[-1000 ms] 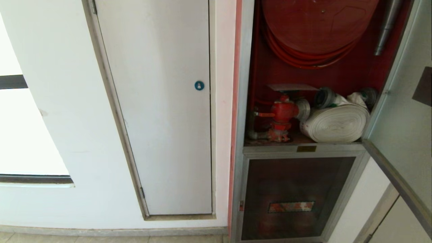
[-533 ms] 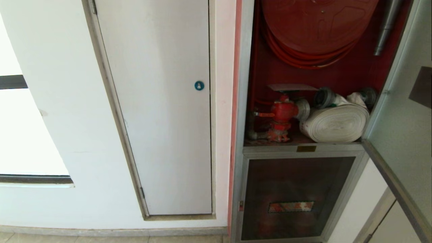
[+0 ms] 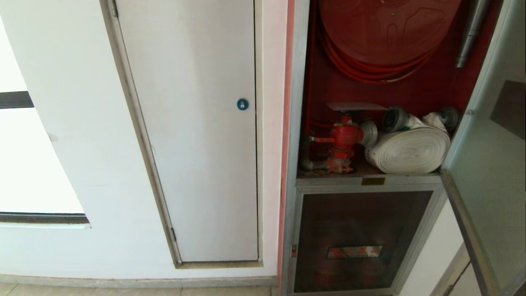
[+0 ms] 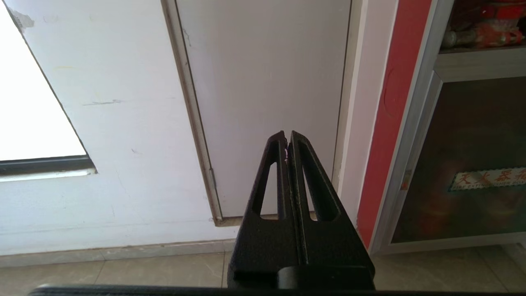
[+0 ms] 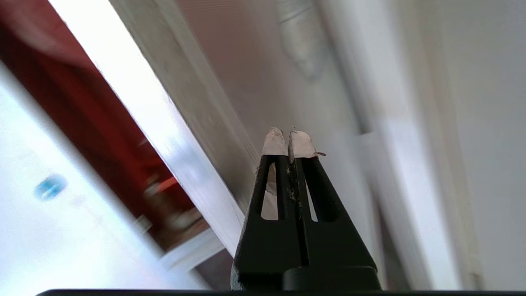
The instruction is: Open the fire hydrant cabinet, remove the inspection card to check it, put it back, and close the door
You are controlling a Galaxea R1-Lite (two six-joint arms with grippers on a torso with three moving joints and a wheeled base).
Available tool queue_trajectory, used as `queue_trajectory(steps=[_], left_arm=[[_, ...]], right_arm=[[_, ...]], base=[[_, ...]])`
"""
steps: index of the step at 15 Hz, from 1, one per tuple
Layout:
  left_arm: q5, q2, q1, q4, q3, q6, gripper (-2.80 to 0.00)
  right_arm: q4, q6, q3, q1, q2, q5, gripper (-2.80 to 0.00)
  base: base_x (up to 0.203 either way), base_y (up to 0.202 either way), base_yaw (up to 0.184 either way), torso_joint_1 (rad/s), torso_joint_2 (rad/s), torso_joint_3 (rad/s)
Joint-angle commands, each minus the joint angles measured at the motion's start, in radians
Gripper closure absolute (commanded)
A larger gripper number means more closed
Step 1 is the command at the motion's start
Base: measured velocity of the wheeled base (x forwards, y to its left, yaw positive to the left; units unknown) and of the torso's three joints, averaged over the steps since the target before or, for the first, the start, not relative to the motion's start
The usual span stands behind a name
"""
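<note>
Swung further round since a second ago, the door (image 3: 489, 164) stands open beside the fire hydrant cabinet (image 3: 328, 90). Only the wrist view shows the right gripper (image 5: 287, 135), jaws pressed together, near the door's frame; the left gripper (image 4: 287, 135) is likewise pressed together.

The only lettering is on the strip label (image 4: 488, 178) on the lower dark glass panel (image 4: 472, 135), off to one side of the left pincer (image 4: 287, 139): red Chinese characters over small print, too blurred to read.
</note>
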Motion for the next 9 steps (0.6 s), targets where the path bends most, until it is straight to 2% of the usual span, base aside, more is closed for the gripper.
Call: queue_trajectory(steps=[1,3,4,9], left_arm=[[0.000,0.000,0.000,-0.001,0.023,0.000,0.00],[0.000,0.000,0.000,-0.001,0.023,0.000,0.00],[0.000,0.000,0.000,-0.001,0.023,0.000,0.00],[0.000,0.000,0.000,-0.001,0.023,0.000,0.00]], right_arm=[[-0.004,0.003,-0.043,0.004,0.082,0.107,0.00],[-0.004,0.003,-0.082,0.027,0.146,0.211,0.00],[-0.005,0.003,-0.105,0.050,0.190,0.238,0.00],[-0.009,0.002,-0.272,0.255,0.443,0.266,0.00]], base=[[0.000,0.000,0.000,0.000,0.00,0.000],[0.000,0.000,0.000,0.000,0.00,0.000],[0.000,0.000,0.000,0.000,0.00,0.000],[0.000,0.000,0.000,0.000,0.00,0.000]])
